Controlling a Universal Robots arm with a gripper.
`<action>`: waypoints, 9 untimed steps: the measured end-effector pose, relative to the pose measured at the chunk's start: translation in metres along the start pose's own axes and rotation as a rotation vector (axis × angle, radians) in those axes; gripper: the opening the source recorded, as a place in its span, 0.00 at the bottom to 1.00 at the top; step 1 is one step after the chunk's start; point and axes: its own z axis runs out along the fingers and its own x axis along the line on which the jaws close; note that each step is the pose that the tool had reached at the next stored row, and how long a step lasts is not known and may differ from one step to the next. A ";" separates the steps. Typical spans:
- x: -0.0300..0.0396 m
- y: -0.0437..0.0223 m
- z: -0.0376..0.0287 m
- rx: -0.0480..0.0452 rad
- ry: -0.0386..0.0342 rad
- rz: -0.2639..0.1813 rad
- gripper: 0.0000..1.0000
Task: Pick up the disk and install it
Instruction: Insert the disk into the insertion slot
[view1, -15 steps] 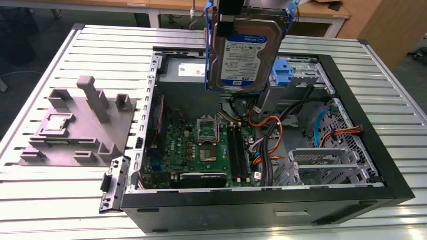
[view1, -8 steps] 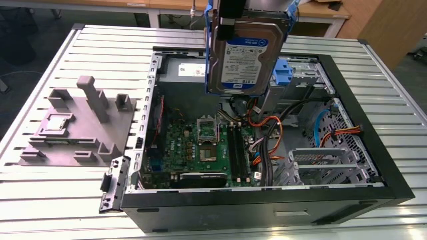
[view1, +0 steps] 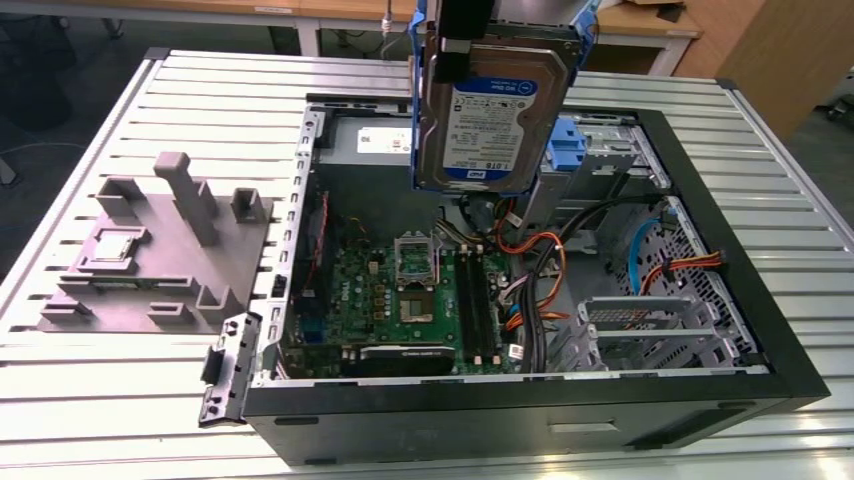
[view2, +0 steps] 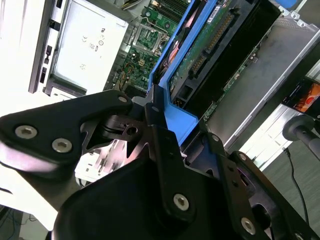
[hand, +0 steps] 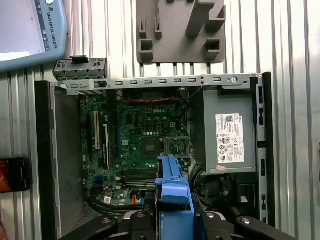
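Gripper (view2: 159, 112) jaws pinch the disk (view1: 491, 110) by its blue carrier, holding it upright over the open PC case (view1: 534, 412) (prob. to clear cabling).

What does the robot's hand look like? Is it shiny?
The gripper is mostly dull black, built from flat rounded plates and bars joined like hinges. Round silver screws dot the plates; only those shine. In the first wrist view, a smooth pale blue casing with lettering is the robot's teach pendant, lying beside the case.
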 end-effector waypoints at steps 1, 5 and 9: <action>0.0000 0.0000 0.0000 0.0000 0.0000 0.000 0.36; 0.0000 0.0000 0.0000 0.0000 0.0000 0.000 0.36; 0.0000 -0.0015 0.0000 -0.0001 0.0001 0.000 0.36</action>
